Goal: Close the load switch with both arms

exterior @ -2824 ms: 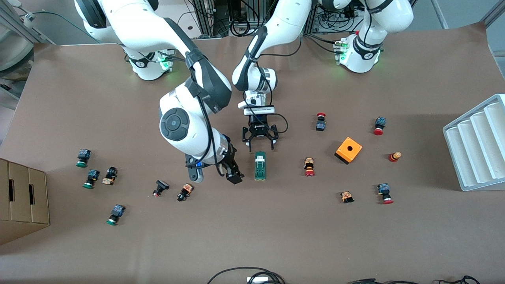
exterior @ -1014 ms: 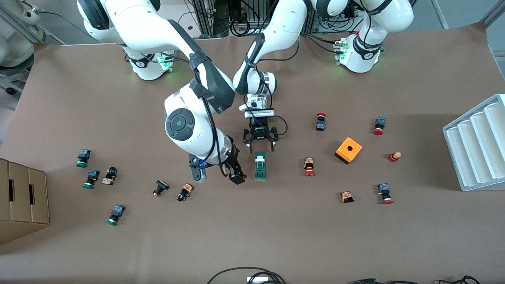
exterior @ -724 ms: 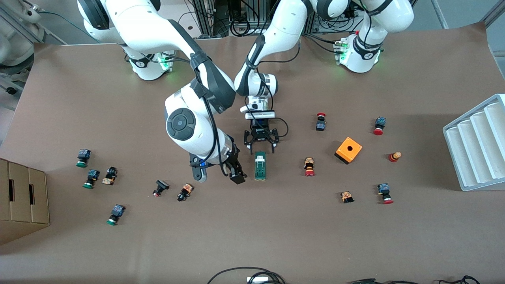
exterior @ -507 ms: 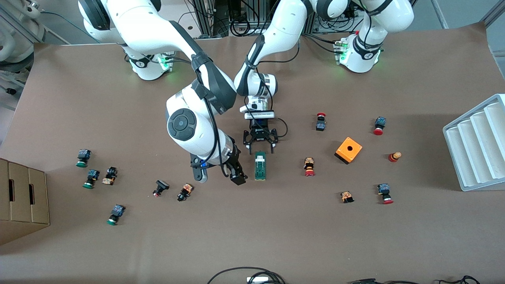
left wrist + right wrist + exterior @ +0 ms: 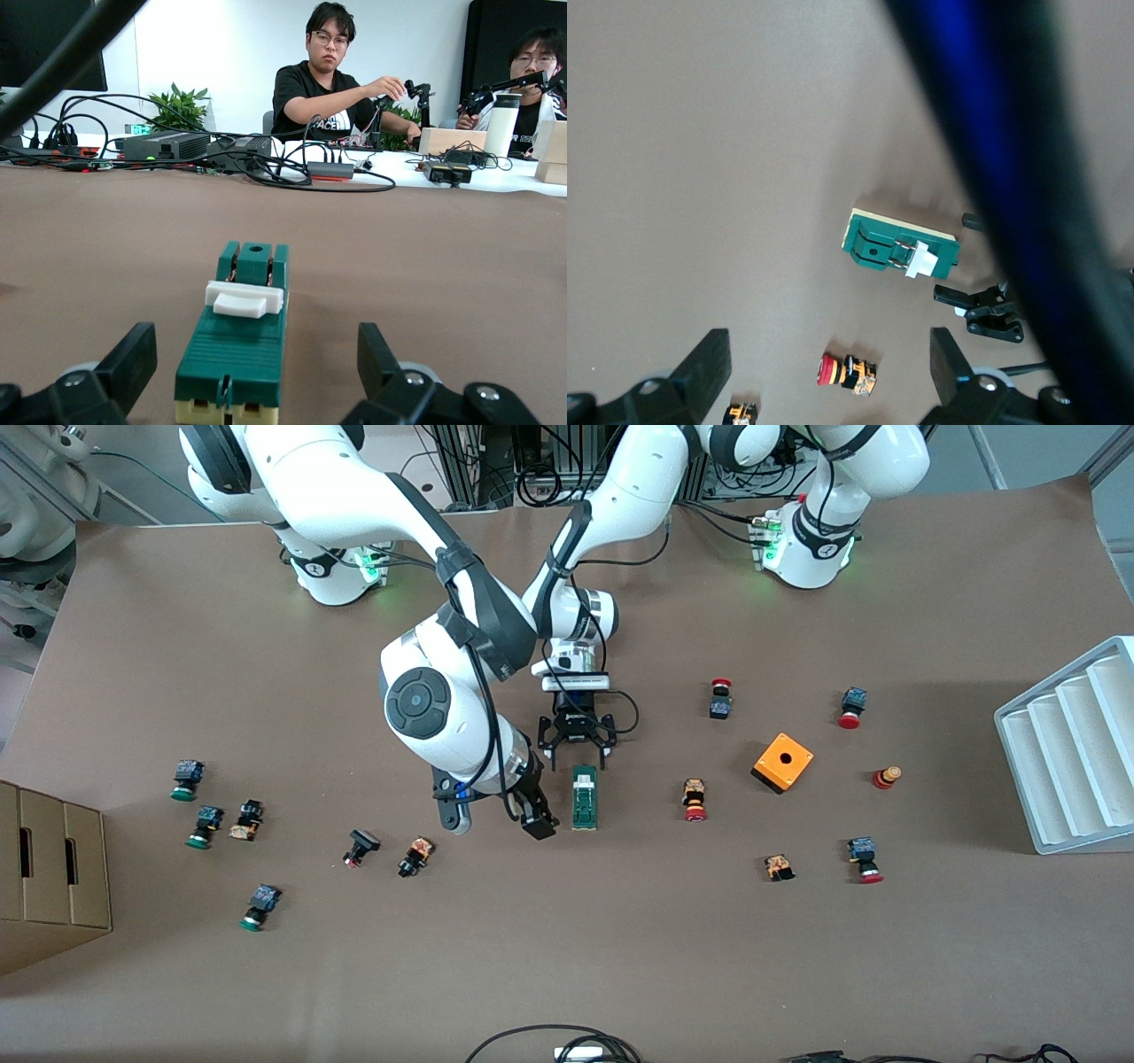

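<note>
Two arms converge on the load switch (image 5: 584,797) mid-table (image 5: 620,957). Switch lies flat, long axis running toward the front camera, white sliding piece (image 5: 583,781) on top near the end that faces the robot bases.

Left gripper (image 5: 576,755) sits low at that end of the switch, pointing toward the front camera. Fingers (image 5: 133,359) spread wide, wider than the switch body, nothing held. Left wrist view: switch (image 5: 237,341) centred in the gap between the two fingers, no contact visible on either side; white slider (image 5: 243,298) across the top of the green body.

Right gripper (image 5: 532,811) is just beside the switch, toward the right arm's end of the table, tilted down at the brown surface. Fingers (image 5: 704,367) well apart, holding nothing. Right wrist view looks down on the switch (image 5: 902,249) lying free, with the left gripper (image 5: 983,312) at its slider end; a blue cable (image 5: 992,133) crosses the frame.

Other parts: red-capped push button (image 5: 695,800) beside the switch toward the left arm's end; orange cube (image 5: 783,762) with a hole farther that way. Black button (image 5: 415,856) and a red-tipped one (image 5: 359,848) toward the right arm's end, slightly nearer the front camera than the switch.
</note>
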